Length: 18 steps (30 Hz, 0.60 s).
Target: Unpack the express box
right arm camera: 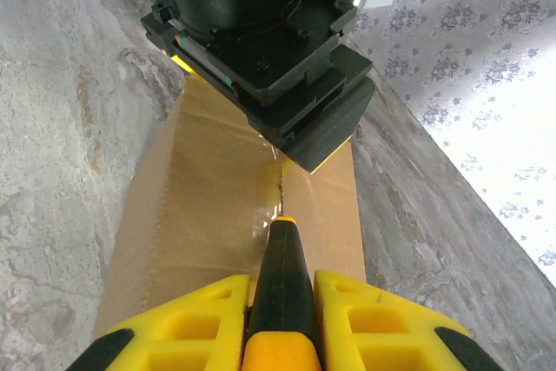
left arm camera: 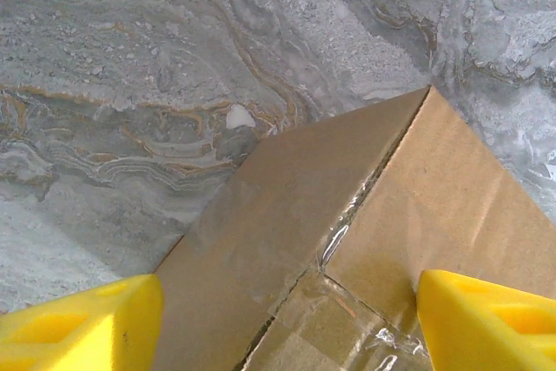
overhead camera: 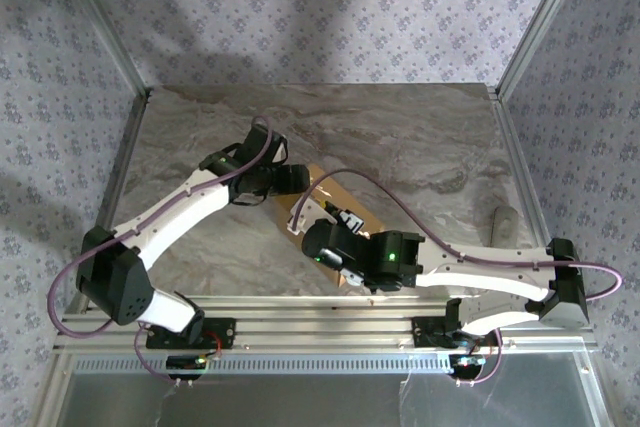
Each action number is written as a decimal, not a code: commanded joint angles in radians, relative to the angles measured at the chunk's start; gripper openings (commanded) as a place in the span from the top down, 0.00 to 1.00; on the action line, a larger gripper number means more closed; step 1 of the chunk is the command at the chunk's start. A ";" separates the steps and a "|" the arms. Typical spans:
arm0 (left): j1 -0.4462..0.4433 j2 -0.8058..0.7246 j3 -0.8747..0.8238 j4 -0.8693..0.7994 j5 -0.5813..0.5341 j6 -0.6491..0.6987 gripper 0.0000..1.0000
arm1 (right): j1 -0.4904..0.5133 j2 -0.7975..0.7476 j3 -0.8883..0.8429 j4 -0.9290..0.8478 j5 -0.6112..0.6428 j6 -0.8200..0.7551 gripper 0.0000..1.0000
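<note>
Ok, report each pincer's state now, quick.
Left pincer: open, spread over the express box; whether it presses on it cannot be told.
Right pincer: shut on the utility knife, tip at the taped seam.

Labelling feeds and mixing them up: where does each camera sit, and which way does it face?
Top external: above and behind the bases, facing down at the table; both arms reach the express box.
Left wrist: on the left arm, facing down at a taped box corner; left end effector open.
Right wrist: on the right arm, facing along the seam; right end effector shut on the knife.
Shared: the box.
</note>
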 commanded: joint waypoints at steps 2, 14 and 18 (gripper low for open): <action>-0.002 -0.021 -0.008 -0.057 -0.041 0.000 0.24 | 0.007 -0.015 -0.003 -0.046 0.033 0.022 1.00; -0.002 -0.026 -0.067 -0.026 -0.087 -0.036 0.26 | 0.022 -0.032 0.004 -0.110 0.043 0.065 1.00; -0.001 -0.027 -0.082 -0.017 -0.103 -0.040 0.26 | 0.039 -0.046 0.003 -0.145 0.061 0.093 1.00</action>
